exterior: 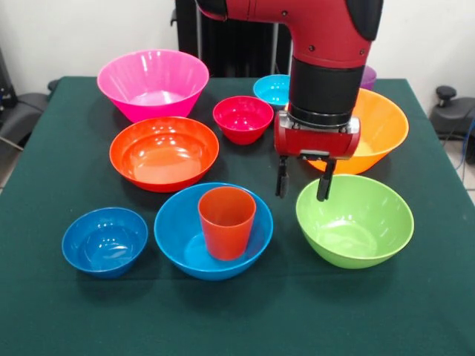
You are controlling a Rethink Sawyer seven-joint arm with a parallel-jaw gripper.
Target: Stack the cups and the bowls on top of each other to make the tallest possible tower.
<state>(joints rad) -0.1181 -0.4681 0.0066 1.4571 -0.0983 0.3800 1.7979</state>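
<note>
The orange-red cup (226, 221) stands upright inside the sky-blue bowl (178, 241) near the table's front. My gripper (303, 180) hangs open and empty above the table, between the sky-blue bowl and the lime green bowl (355, 220), in front of the orange bowl (380, 126). The red-orange bowl (164, 153), the pink bowl (153, 83), the magenta-red bowl (243, 118), the small dark blue bowl (105, 241) and the cyan bowl (272, 89) each stand alone. The purple cup (368, 76) is mostly hidden behind my arm.
The dark green tablecloth (237, 319) covers the table, with its front edge below the picture. The arm's black and red wrist (326, 81) stands over the orange bowl's left side. Black equipment (449, 111) sits off the table at the right.
</note>
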